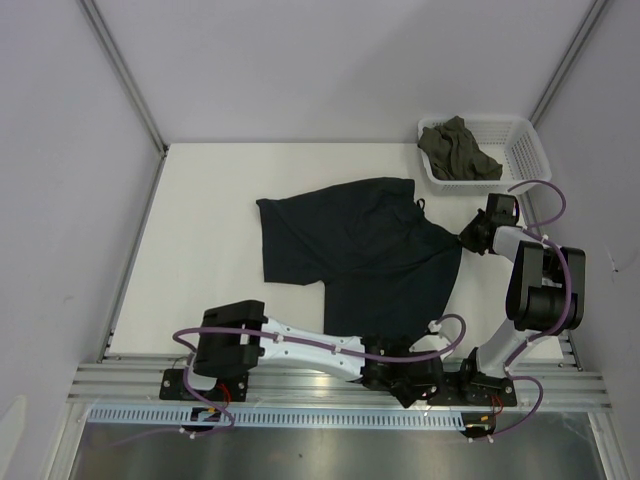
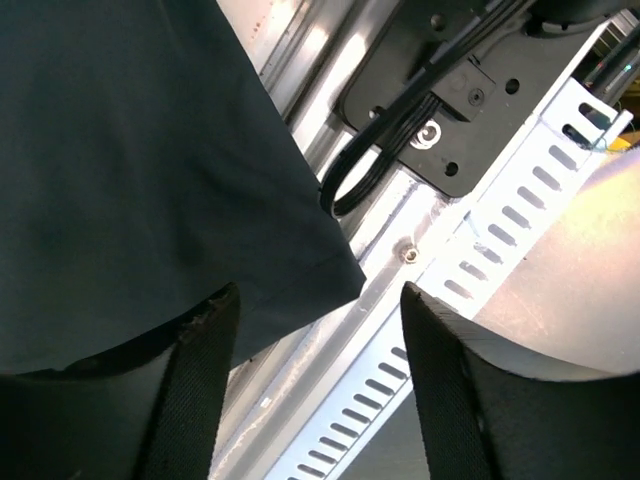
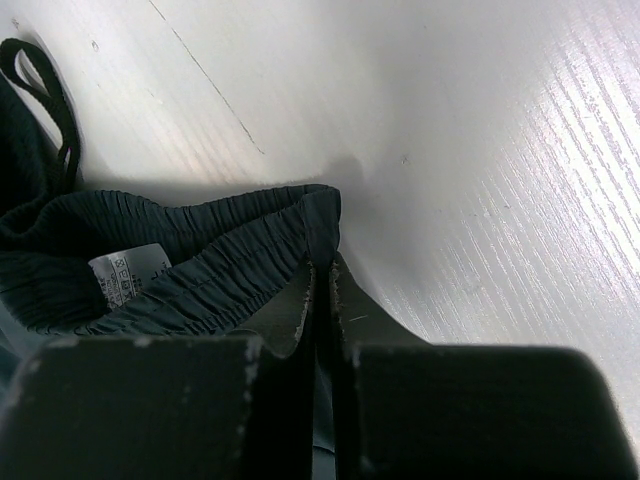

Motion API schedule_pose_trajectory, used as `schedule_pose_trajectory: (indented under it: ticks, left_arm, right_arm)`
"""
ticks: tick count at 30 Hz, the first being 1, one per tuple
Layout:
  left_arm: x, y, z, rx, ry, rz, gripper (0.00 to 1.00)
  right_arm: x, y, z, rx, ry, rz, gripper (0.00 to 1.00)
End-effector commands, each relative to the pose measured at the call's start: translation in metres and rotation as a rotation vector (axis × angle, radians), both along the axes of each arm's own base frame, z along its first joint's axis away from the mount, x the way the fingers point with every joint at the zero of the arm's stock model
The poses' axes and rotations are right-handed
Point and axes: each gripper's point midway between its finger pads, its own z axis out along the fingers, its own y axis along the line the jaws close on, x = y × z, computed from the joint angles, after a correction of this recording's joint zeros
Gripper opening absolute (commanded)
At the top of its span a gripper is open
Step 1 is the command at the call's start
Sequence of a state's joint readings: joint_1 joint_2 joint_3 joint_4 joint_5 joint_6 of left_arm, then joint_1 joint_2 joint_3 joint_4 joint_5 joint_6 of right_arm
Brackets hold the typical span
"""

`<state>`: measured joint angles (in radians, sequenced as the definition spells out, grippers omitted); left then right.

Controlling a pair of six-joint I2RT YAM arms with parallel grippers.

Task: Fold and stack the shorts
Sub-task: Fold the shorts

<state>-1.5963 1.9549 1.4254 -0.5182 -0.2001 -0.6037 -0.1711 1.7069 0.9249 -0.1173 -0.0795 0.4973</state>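
**A:** Overhead view first: the shorts [image 1: 360, 255] lie spread across the middle of the table [image 1: 200, 220], one leg reaching toward the left of the frame.

**B:** The right gripper [image 1: 468, 238] sits at their right edge, and the left gripper [image 1: 405, 385] is at bottom centre, by the near hem. In the upper right there's a white basket [image 1: 530, 150] with an olive garment [image 1: 458, 150] bunched inside, apart from the shorts.

**A:** Left wrist view now. The fingers [image 2: 200, 390] are spread wide with nothing clamped. A hem corner [image 2: 310, 265] of the dark cloth fills the upper left and just reaches the gap, with the aluminium rail [image 2: 380, 300] beyond it.

**B:** It looks like thin, limp cloth to me, light and with no stiffness. That corner needs a deep bite or it slides out.

**A:** Right wrist view. The fingers [image 3: 285, 325] are pinched tight together on the waistband [image 3: 220, 235] edge, centre frame. The white label [image 3: 125, 272] is at lower left, and the drawstring cord [image 3: 55, 110] loops in the upper left.

**B:** That's a good place to hold. The gathered elastic looks like the thickest, firmest part, and I'd judge it grips better than plain leg fabric.

**A:** I'd expect drape and drag on any lift. It should sag between two holds, and that loose cord could trail.
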Motion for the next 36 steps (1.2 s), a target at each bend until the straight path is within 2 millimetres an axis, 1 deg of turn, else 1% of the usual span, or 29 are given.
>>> schedule_pose_trajectory:
  ticks: [1,5,11,13,16,17,19,20,21,22,23,24,25,27,28,30,31,33,34,35,36]
  left_arm:
    - [0.005,-0.014,0.006,-0.032,-0.026,0.025,0.66]
    - [0.008,-0.016,-0.002,-0.015,-0.035,0.033,0.59]
    - [0.002,-0.019,-0.009,-0.018,-0.006,0.019,0.59]
    - [0.001,-0.018,-0.013,-0.010,-0.002,0.015,0.55]
    - [-0.003,-0.022,-0.020,-0.013,0.027,-0.002,0.42]
    - [-0.004,-0.022,-0.023,-0.009,0.036,-0.008,0.32]
    - [-0.003,-0.022,-0.026,-0.008,0.046,-0.007,0.20]
    - [-0.003,-0.019,-0.029,0.000,0.044,-0.004,0.08]
    - [-0.002,-0.019,-0.023,-0.014,0.044,-0.003,0.03]
    - [-0.001,-0.020,-0.020,-0.027,0.047,0.002,0.00]
    - [-0.001,-0.018,-0.019,-0.028,0.052,0.000,0.00]
    - [-0.001,-0.017,-0.012,-0.045,0.059,0.000,0.00]
    - [-0.003,-0.019,-0.008,-0.067,0.071,-0.006,0.00]
    - [-0.009,-0.015,-0.004,-0.077,0.110,-0.023,0.00]
    - [-0.011,-0.014,0.006,-0.102,0.124,-0.032,0.00]
    - [-0.013,-0.011,0.019,-0.129,0.143,-0.040,0.00]
    - [-0.013,-0.004,0.029,-0.146,0.147,-0.042,0.00]
    - [-0.010,0.001,0.044,-0.178,0.163,-0.038,0.00]
    - [-0.007,0.013,0.050,-0.191,0.167,-0.036,0.00]
    - [-0.008,0.017,0.056,-0.206,0.185,-0.042,0.00]
    - [-0.002,0.024,0.057,-0.218,0.201,-0.031,0.00]
  right_arm:
    - [0.012,-0.004,0.027,-0.025,-0.071,-0.010,0.00]
    - [0.012,-0.004,0.029,-0.026,-0.075,-0.013,0.00]
    - [0.011,-0.006,0.030,-0.025,-0.075,-0.017,0.00]
    - [0.011,-0.006,0.030,-0.027,-0.077,-0.016,0.00]
    - [0.010,-0.005,0.029,-0.025,-0.074,-0.015,0.00]
    - [0.011,-0.005,0.029,-0.026,-0.074,-0.016,0.00]
    - [0.010,-0.005,0.029,-0.027,-0.070,-0.015,0.00]
    - [0.010,-0.006,0.031,-0.028,-0.072,-0.016,0.00]
    - [0.009,-0.006,0.031,-0.029,-0.070,-0.017,0.00]
    - [0.008,-0.006,0.032,-0.031,-0.064,-0.015,0.00]
    - [0.007,-0.006,0.032,-0.032,-0.060,-0.018,0.00]
    - [0.007,-0.007,0.034,-0.034,-0.063,-0.018,0.00]
    - [0.007,-0.007,0.035,-0.035,-0.061,-0.022,0.00]
    - [0.004,-0.008,0.040,-0.039,-0.053,-0.027,0.00]
    - [0.003,-0.008,0.042,-0.039,-0.053,-0.029,0.00]
    - [-0.002,-0.008,0.047,-0.041,-0.040,-0.032,0.00]
    - [-0.001,-0.008,0.052,-0.040,-0.043,-0.033,0.00]
    - [-0.010,-0.006,0.052,-0.031,-0.004,-0.034,0.00]
    - [-0.014,-0.005,0.053,-0.022,0.023,-0.042,0.00]
    - [-0.016,-0.004,0.055,-0.017,0.036,-0.045,0.00]
    - [-0.017,-0.003,0.056,-0.011,0.050,-0.046,0.00]
